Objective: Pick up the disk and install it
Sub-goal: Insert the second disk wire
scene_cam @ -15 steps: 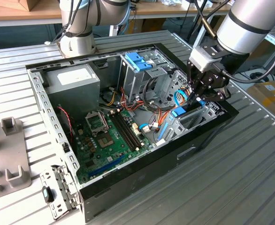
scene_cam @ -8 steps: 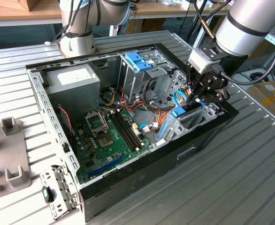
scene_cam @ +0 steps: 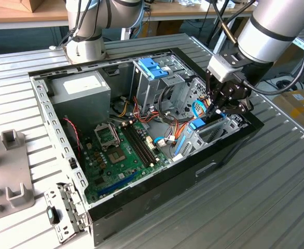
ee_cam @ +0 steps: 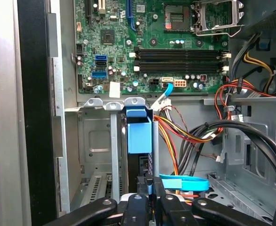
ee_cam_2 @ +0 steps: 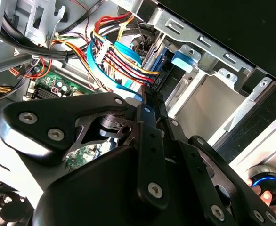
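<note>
Your gripper (scene_cam: pixel 220 107) sits low inside the open computer case (scene_cam: pixel 230 148), over the drive bay (scene_cam: pixel 214 132) at the case's end toward the exterior view's right. The disk (scene_cam: pixel 199 124) stands on edge in that bay, its blue carrier frame facing up beside a metal bay wall. In both wrist views the black fingers (ee_cam: pixel 150 188) are pressed close together on the disk's top edge, pinching it. In the first wrist view the disk (ee_cam: pixel 139 134) sits between the bay rails, just below the green motherboard (ee_cam: pixel 142 42). A blue flat cable (ee_cam: pixel 185 182) and a bundle of coloured wires (ee_cam_2: pixel 124 61) run right beside the gripper. The case lies on the ribbed metal table (scene_cam: pixel 276 197). The grey power-supply box (scene_cam: pixel 82 91) is well apart from the gripper.
</note>
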You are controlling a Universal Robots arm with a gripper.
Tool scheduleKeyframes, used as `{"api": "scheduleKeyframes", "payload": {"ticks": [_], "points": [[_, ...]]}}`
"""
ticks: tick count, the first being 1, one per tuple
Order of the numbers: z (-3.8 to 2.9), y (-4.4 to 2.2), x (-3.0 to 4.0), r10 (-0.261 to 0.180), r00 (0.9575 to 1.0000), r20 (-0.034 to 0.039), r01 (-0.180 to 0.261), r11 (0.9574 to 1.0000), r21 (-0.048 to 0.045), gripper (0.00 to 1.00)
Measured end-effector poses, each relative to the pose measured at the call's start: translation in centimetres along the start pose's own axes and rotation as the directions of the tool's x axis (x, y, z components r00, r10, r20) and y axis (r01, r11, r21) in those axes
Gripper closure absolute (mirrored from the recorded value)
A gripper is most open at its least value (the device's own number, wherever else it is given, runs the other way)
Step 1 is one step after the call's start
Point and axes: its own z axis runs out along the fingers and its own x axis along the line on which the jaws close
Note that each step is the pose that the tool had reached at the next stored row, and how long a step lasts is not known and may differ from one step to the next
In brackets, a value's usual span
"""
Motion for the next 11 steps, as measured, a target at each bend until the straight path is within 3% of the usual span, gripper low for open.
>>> {"api": "scheduleKeyframes", "payload": {"ticks": [11], "points": [[0.35,0.01,0.03,0.000,1.0000,0.0003,0.000,1.0000,0.0000,0.84]]}}
